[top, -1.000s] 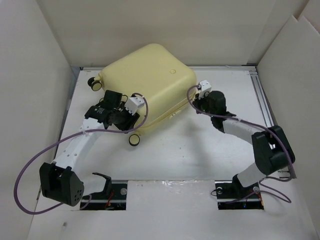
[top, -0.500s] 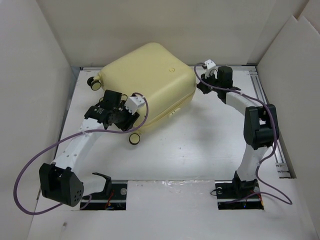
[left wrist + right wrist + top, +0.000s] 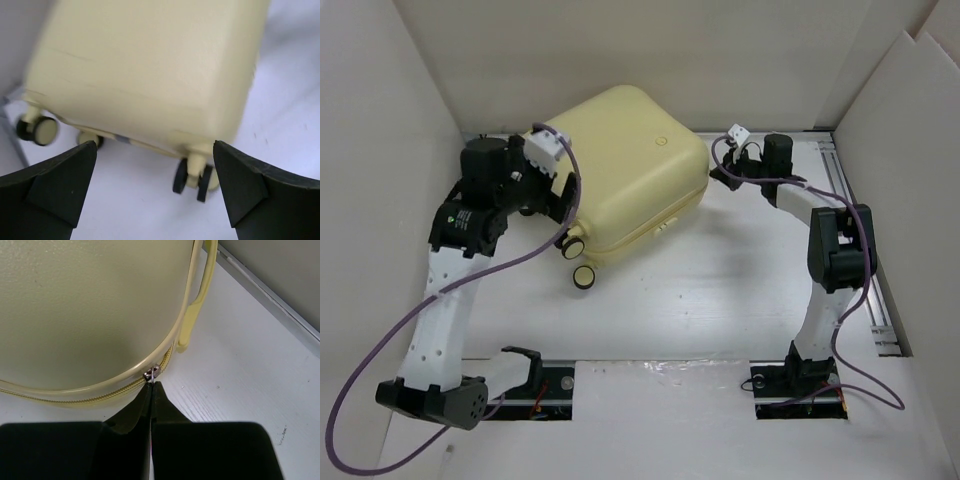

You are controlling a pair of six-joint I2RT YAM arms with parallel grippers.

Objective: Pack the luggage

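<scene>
Zipping seems in hand: the right tool (image 3: 151, 386) pinches the zipper pull (image 3: 152, 373) of the luggage (image 3: 75, 305) just ahead, the left tool (image 3: 155, 147) gapes wide; next, probably drag the pull along its track.

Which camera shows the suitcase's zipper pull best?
Right wrist: the zipper pull sits close-up, pinched at the right hand's tips. Top external shows the luggage whole, pull too small. Left wrist shows only its wheeled end.

A flat white tabletop (image 3: 720, 300) fills the centre. Plain off-white panel walls (image 3: 370, 150) enclose it from nine through three o'clock; a silver metal rail (image 3: 841, 178) edges three o'clock.
</scene>
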